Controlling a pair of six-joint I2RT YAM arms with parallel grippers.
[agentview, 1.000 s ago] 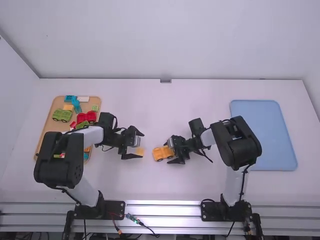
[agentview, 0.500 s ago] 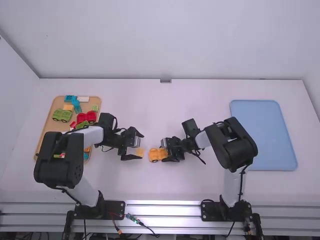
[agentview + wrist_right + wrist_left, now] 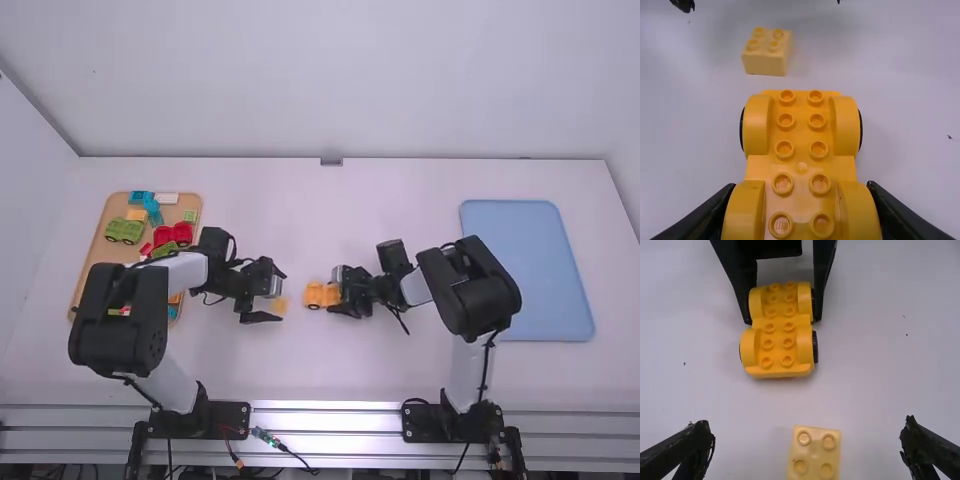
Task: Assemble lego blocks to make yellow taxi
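My left gripper (image 3: pixel 262 297) is low over the table with its fingers wide apart; in its wrist view the left gripper (image 3: pixel 807 445) stands around the light yellow brick (image 3: pixel 815 452) without touching it. That brick (image 3: pixel 280 305) has two-by-two studs. The orange-yellow car base (image 3: pixel 318 295) lies to its right, wheels at its sides. The right gripper (image 3: pixel 345 293) holds the base's rear end, and in the right wrist view the right gripper (image 3: pixel 802 210) has one finger pressed on each side of the car base (image 3: pixel 802 145).
A tan tray (image 3: pixel 92 262) with green, red, blue and other blocks stands at the left, partly under the left arm. A blue tray (image 3: pixel 530 270) lies at the right.
The right gripper and the car base moved left toward the light brick, then slightly back right, and the base has turned straighter. My left gripper has barely moved.
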